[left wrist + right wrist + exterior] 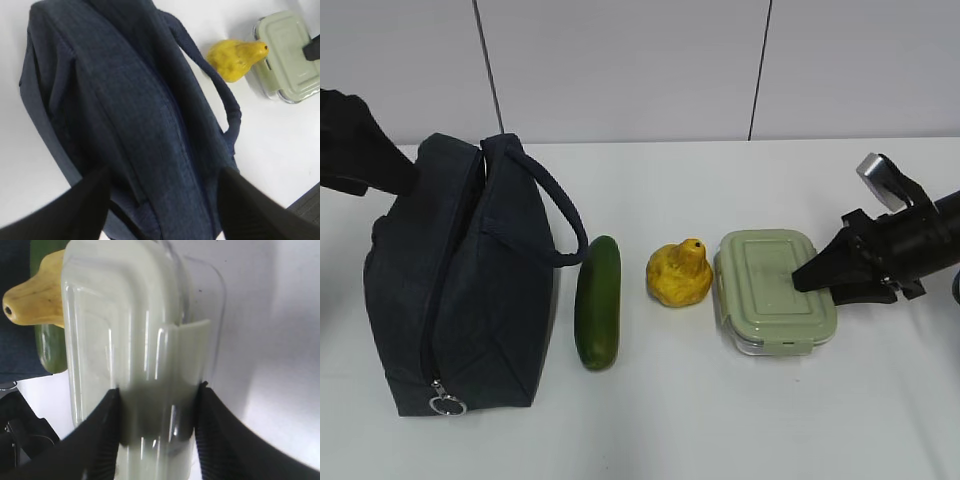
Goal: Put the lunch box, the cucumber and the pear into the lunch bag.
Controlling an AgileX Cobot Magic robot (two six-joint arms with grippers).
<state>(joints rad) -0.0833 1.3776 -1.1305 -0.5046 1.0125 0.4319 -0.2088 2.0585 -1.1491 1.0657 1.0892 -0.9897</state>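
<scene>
Meanwhile, the right gripper (157,405) is clamping the lunch box (775,290) near the table's (720,420) right edge, seemingly to lift it, while the left gripper (162,200) is hovering spread over the unzipped lunch bag (460,290) at the left.

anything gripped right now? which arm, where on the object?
Right gripper is clamped on the lunch box, its fingers straddling the box's right-hand end, lid included. Left gripper hangs open over the lunch bag, holding nothing.
</scene>
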